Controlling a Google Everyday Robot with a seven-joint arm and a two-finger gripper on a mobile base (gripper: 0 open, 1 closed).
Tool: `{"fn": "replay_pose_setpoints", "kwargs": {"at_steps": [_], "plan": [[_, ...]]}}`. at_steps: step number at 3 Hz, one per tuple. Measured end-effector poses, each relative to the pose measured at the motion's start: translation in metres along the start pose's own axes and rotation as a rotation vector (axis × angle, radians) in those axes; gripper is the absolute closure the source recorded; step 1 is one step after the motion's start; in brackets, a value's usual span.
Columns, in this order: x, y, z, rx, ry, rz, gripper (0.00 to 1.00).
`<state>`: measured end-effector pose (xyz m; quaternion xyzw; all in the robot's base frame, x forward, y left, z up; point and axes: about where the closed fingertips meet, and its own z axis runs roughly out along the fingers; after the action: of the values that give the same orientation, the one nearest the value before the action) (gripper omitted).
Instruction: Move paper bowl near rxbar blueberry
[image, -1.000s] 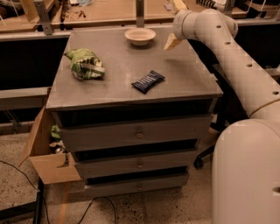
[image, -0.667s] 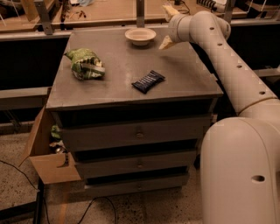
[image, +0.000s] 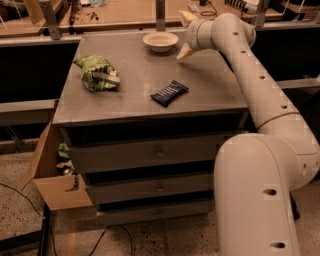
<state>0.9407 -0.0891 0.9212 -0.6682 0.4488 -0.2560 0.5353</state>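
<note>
The cream-white paper bowl sits upright near the far edge of the grey cabinet top. The rxbar blueberry, a dark navy flat bar, lies nearer the front, right of centre, well apart from the bowl. My gripper is just right of the bowl, close to its rim, fingers spread wide with one tip low by the top and the other higher behind. It is open and holds nothing.
A crumpled green and white snack bag lies at the left of the top. The cabinet has drawers below. An open cardboard box stands on the floor at the left. A wooden bench runs behind.
My gripper has moved left, closer to the bowl's right side. The bowl, bar and bag have not moved.
</note>
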Motion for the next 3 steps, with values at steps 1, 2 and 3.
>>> {"fn": "replay_pose_setpoints", "kwargs": {"at_steps": [1,2,3], "plan": [[-0.009,0.001,0.012,-0.006,-0.032,-0.018,0.34],[-0.015,0.003,0.023,-0.008,-0.056,-0.026,0.4],[-0.018,0.008,0.032,-0.008,-0.075,-0.026,0.47]]}}
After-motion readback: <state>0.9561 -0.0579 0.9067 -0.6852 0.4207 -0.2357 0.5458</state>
